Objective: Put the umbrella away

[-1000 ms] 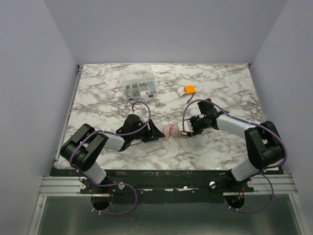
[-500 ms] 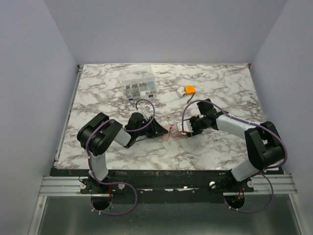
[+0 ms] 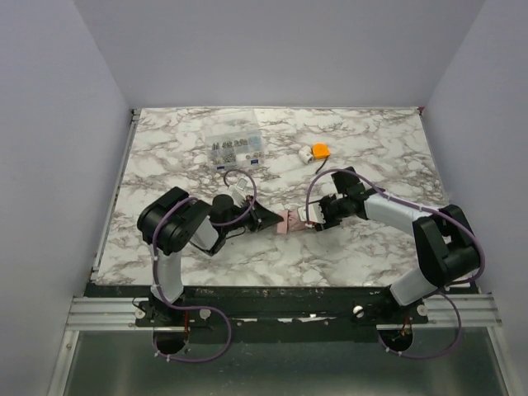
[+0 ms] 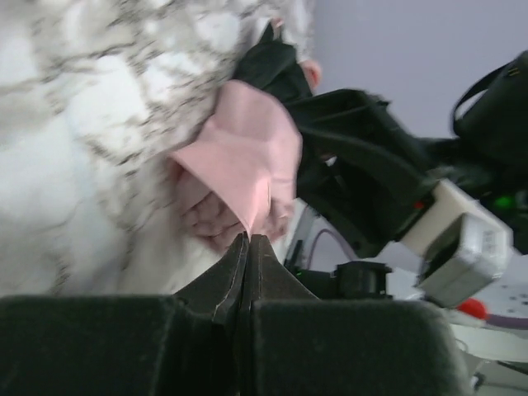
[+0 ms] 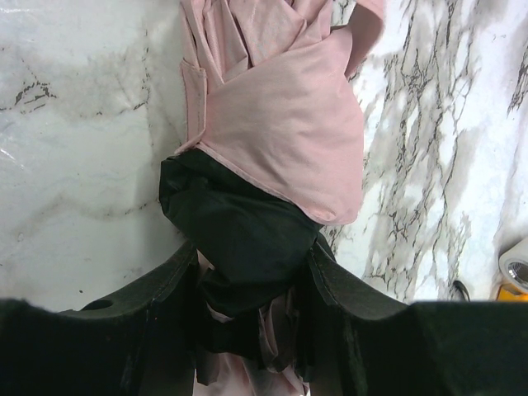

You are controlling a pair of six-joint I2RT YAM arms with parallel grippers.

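The umbrella (image 3: 288, 222) is a short pale pink roll lying on the marble table (image 3: 371, 148), between my two grippers. My right gripper (image 3: 313, 217) is shut on its right end. In the right wrist view the fingers (image 5: 346, 285) clamp the bundle around the dark strap (image 5: 235, 231), with pink fabric (image 5: 280, 124) spreading out beyond them. My left gripper (image 3: 273, 222) is at the roll's left end. In the left wrist view its jaws are pressed together at the tip (image 4: 248, 238), pinching a corner of the pink fabric (image 4: 247, 157). The shaft and handle are hidden.
A clear compartment box (image 3: 237, 151) with small parts sits at the back left. A small orange-and-white gadget (image 3: 316, 153) lies at the back, right of the middle. Grey walls enclose the table on three sides.
My left arm has swung right, up to the umbrella, and its gripper has gone from open to shut on the fabric's corner. The right arm has not moved.
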